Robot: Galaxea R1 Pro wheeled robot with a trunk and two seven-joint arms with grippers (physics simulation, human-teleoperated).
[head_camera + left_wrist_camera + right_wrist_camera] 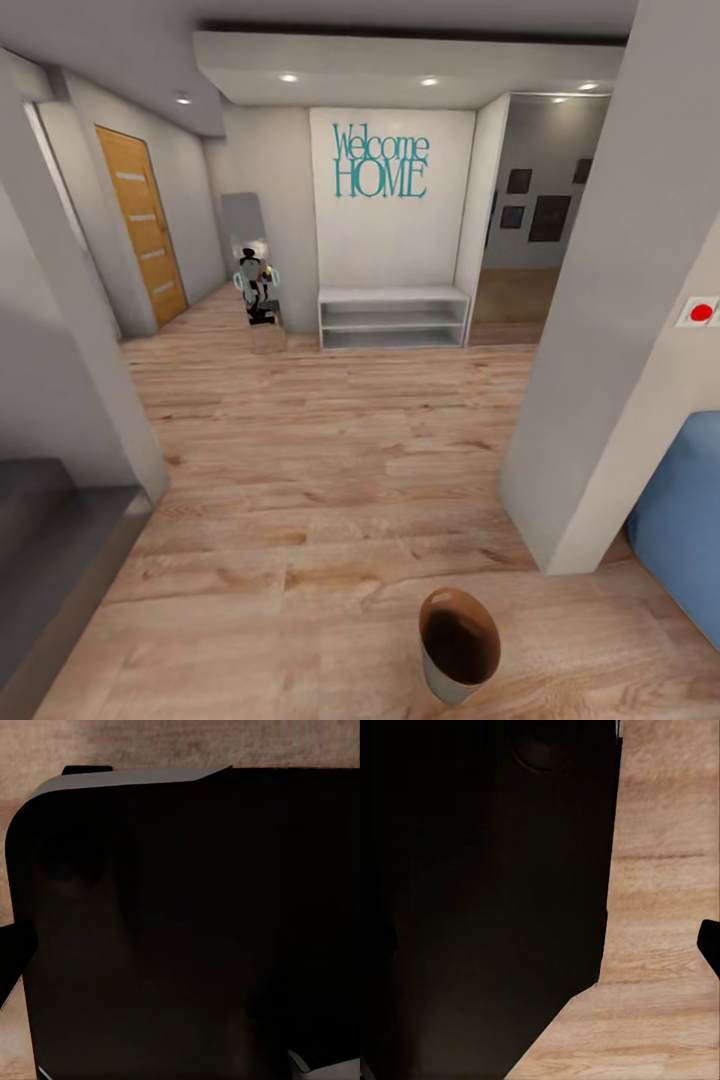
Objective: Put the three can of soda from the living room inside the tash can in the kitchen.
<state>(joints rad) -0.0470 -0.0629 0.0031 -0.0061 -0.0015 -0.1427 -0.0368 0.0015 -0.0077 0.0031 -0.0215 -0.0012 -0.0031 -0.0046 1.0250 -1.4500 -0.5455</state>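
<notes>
Home entrance hall: "Welcome HOME" lettering (380, 161), wooden door (143, 222).

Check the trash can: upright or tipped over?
Upright. The trash can stands on the wood floor, its tan rim facing up and dark inside showing.

— What's that camera on the left wrist catching?

— Mostly one big dark body (187, 930), nearly black, with a rounded corner. A thin pale grey edge (135, 778) runs along its rim and curves down around that corner.

— Anything past it?

— Light wood floor (180, 742), grainy and a bit blurred, in a strip beyond the grey edge. A narrow sliver of the same wood shows beside the rounded side.

— Any fingers?

— A black wedge (13, 956) pokes in from the edge, over that sliver. It may be a fingertip; I can't tell. There's also a small pale grey patch (330, 1069) in one corner, too little to name.
</notes>
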